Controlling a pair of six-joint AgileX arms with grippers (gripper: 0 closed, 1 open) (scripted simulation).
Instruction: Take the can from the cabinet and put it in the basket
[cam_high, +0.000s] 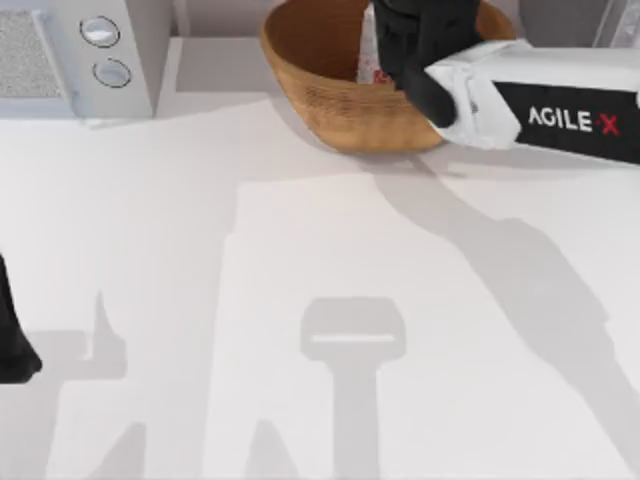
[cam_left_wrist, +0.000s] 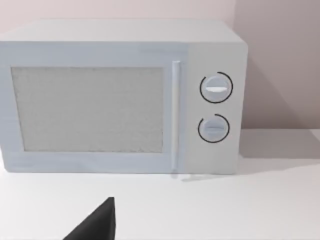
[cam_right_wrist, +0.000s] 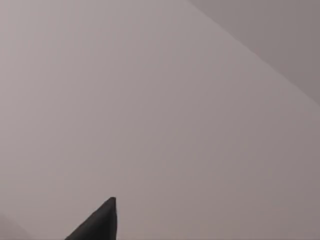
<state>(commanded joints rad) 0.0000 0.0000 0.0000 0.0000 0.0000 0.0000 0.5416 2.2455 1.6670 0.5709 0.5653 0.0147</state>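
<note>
Item, wicker basket (cam_high: 330, 100): we found it at the far edge of the white table (cam_high: 300, 260), a little right of centre in the top view, tan-brown, round, with its ribbed inside showing on the left half. Item, can (cam_high: 369, 55): we saw a narrow silver-white strip with red marks low on it, standing inside the basket's bowl, the rest of it covered by the black body of our right gripper (cam_high: 415, 50). That gripper hung over the basket's right half, with the white forearm lettered AGILEX running off to the right edge of the table; whether its fingers were parted or clamped on the can we could not tell. Its wrist view gave us a plain grey-pink wall and one dark fingertip (cam_right_wrist: 97, 222). Item, white microwave (cam_high: 75, 55): it stood in the far left corner, well apart from the basket, with a mesh door panel, a vertical handle and two round knobs (cam_left_wrist: 216, 88) one above the other. Item, left gripper (cam_high: 15, 345): it sat low at the table's left edge, its black body partly cut off, facing the microwave front in its wrist view, where one dark fingertip (cam_left_wrist: 97, 222) showed; its finger state we could not tell either. Item, grey shadows of both arms lay across the bare table.
</note>
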